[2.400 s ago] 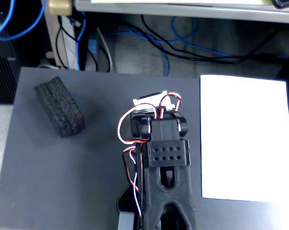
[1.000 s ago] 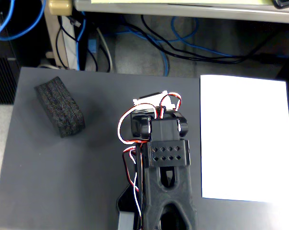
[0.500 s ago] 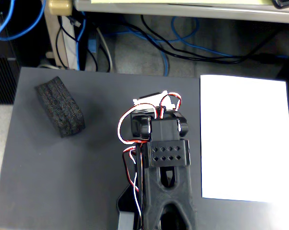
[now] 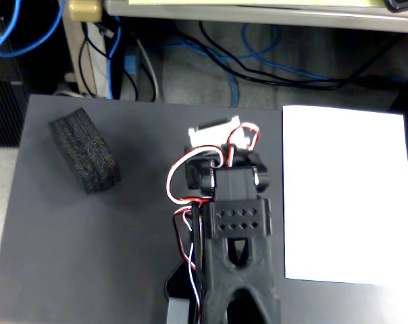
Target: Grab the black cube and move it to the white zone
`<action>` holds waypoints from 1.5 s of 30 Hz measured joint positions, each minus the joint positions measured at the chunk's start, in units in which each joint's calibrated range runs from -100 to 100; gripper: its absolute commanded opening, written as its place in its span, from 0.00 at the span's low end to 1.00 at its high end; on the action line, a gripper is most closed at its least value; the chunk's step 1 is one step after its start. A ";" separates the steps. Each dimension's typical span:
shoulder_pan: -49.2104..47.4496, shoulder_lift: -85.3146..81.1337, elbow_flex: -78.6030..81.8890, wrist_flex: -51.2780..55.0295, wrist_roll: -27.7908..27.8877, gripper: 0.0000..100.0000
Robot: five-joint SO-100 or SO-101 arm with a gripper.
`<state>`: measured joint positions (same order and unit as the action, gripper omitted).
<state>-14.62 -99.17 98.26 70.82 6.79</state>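
While the black cube (image 4: 84,150) lies on the dark grey mat (image 4: 89,270) toward the upper left of the fixed view, nothing touches it and it sits well apart from me. It looks to me like rough, speckled foam: light, soft, a little springy, and unlikely to slip or break. It is longer than it is wide and lies at a slant, so I judge the best hold is across its short width, near the middle of its length, with my jaws squeezing the two long flanks. Being foam, it may give under pressure, so I would close firmly enough to bite in.

Over at the right edge of the mat, the white zone (image 4: 349,196) is bare, on the far side of me from the block.

My arm (image 4: 234,256) rises from the bottom of the view, folded up over the mat's middle, red and white wires (image 4: 180,182) looping beside it. My gripper (image 4: 221,135) points toward the top of the view, but whether my jaws are parted or closed I cannot tell from above; they appear to grasp nothing.
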 measured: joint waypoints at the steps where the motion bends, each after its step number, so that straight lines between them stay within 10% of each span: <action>1: 0.00 0.00 -4.75 0.17 0.00 0.02; 8: -1.70 1.91 -32.45 5.73 0.00 0.02; 15: -11.30 40.70 -62.52 10.36 0.42 0.02; 35: -33.09 79.73 -82.27 27.47 40.34 0.02; 45: -39.14 85.14 -82.27 25.67 42.28 0.21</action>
<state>-53.77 -14.02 16.00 96.49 49.07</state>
